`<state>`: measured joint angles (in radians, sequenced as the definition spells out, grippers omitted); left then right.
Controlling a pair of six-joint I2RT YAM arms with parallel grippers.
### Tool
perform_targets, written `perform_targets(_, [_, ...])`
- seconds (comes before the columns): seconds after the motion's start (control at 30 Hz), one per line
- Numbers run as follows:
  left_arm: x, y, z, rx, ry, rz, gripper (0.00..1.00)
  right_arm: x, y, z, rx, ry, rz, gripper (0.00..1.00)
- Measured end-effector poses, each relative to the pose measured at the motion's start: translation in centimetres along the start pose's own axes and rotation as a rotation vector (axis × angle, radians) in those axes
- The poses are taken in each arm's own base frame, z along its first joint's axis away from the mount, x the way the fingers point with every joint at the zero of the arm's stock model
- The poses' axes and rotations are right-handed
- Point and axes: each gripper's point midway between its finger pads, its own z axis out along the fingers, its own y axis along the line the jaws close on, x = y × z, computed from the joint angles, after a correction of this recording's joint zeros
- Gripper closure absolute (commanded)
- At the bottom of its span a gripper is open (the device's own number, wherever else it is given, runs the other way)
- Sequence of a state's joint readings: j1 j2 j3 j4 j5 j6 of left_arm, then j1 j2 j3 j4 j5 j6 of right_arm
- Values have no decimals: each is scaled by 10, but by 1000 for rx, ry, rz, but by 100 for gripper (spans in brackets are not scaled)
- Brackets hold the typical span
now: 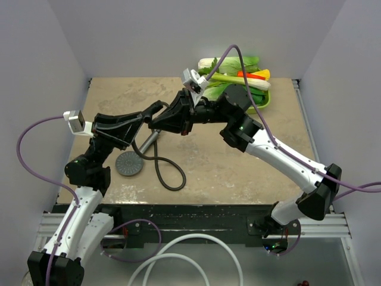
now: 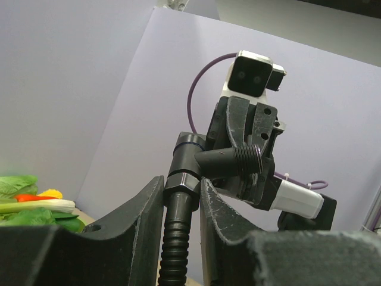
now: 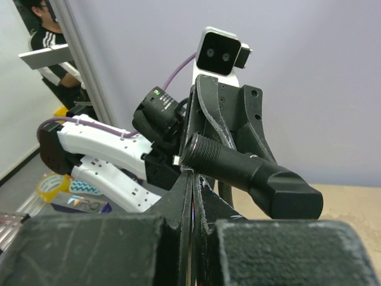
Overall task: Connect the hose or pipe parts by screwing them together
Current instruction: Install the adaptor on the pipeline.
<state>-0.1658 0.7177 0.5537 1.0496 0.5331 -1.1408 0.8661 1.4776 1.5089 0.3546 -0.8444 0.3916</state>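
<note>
The dark grey shower head (image 1: 129, 162) lies face up on the table, left of centre. The black hose (image 1: 169, 176) loops beside it and rises to the grippers. My left gripper (image 2: 181, 182) is shut on the hose (image 2: 175, 238) just below its end nut, holding it upright above the table. On that nut sits the black T-shaped fitting (image 2: 199, 159), its threaded arm (image 3: 205, 152) sticking out sideways. My right gripper (image 3: 193, 179) is shut with nothing between its fingers, its tips touching the underside of that threaded arm. From above, the left gripper (image 1: 140, 117) and right gripper (image 1: 156, 123) meet with the fitting showing between them.
A green tray of toy vegetables (image 1: 238, 83) stands at the back right of the table. A thick white hose (image 1: 178, 256) curls in front of the arm bases. Purple cables (image 1: 36, 149) hang from both wrists. Walls close off the back and both sides.
</note>
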Motion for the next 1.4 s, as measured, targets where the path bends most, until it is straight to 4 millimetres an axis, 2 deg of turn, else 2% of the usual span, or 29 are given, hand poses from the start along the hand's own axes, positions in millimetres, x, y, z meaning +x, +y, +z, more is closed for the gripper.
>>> perform_targets(0.5, [1, 4, 0, -19, 2, -9, 100, -26, -9, 14, 89, 8, -93, 100])
perform_targets(0.8, [2, 6, 0, -23, 4, -12, 100, -14, -30, 23, 144, 85, -87, 100])
perform_targets(1.0, [1, 10, 0, -43, -1, -20, 100, -16, -41, 27, 189, 118, -79, 100])
perform_targets(1.23, [3, 13, 0, -48, 7, -25, 100, -39, -59, 30, 297, 104, -120, 100])
perform_targets(1.4, [4, 4, -1, -12, 17, -12, 100, -54, -72, 23, 390, 80, -157, 100])
